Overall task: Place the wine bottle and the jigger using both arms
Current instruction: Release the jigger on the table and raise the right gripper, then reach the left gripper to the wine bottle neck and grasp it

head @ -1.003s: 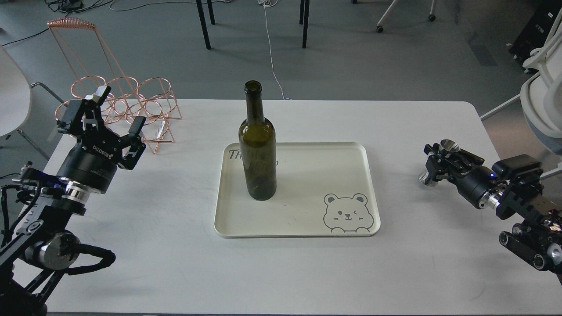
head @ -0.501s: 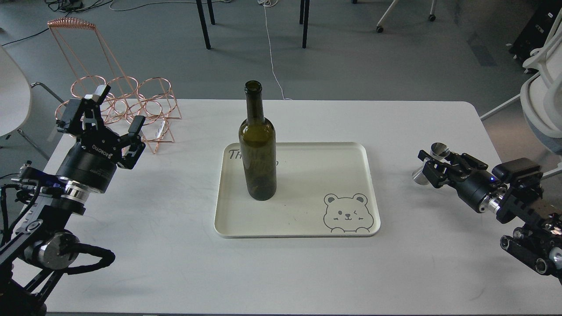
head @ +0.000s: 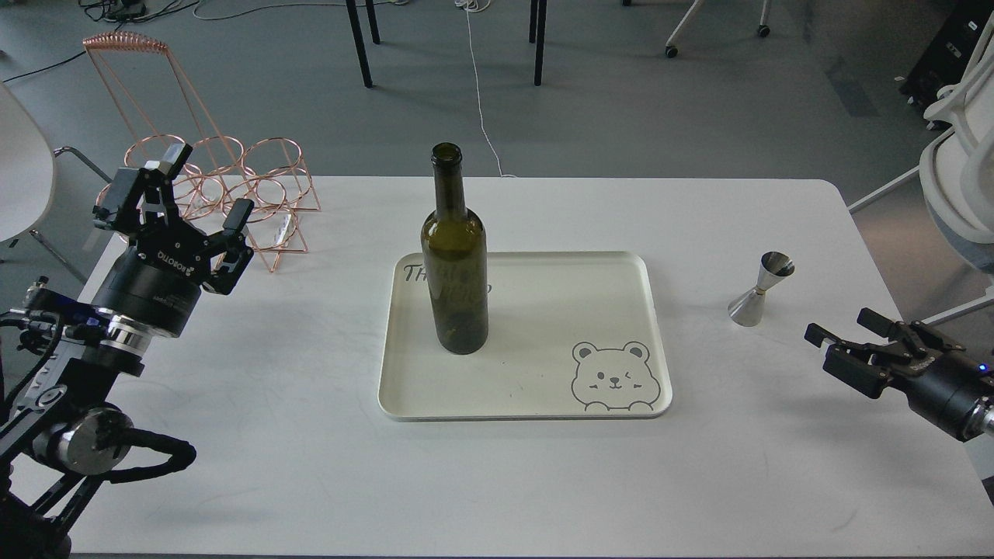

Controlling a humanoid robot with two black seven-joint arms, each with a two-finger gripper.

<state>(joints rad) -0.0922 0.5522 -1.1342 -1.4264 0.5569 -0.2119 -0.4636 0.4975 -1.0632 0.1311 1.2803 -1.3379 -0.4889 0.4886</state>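
The dark green wine bottle [head: 455,264] stands upright on the left part of the cream tray [head: 543,310] with the bear drawing. The steel jigger [head: 759,289] stands upright on the white table, to the right of the tray and apart from it. My right gripper [head: 839,330] is open and empty, low over the table, below and to the right of the jigger, not touching it. My left gripper [head: 198,186] is open and empty at the far left, well away from the bottle, in front of the copper rack.
A copper wire rack [head: 221,182] stands at the table's back left corner, just behind my left gripper. A white chair [head: 963,147] is off the table's right edge. Table legs and cables lie on the floor beyond.
My right gripper has let go of the jigger, leaving it standing on the table, and has drawn back toward the lower right. My left gripper has stayed in place.
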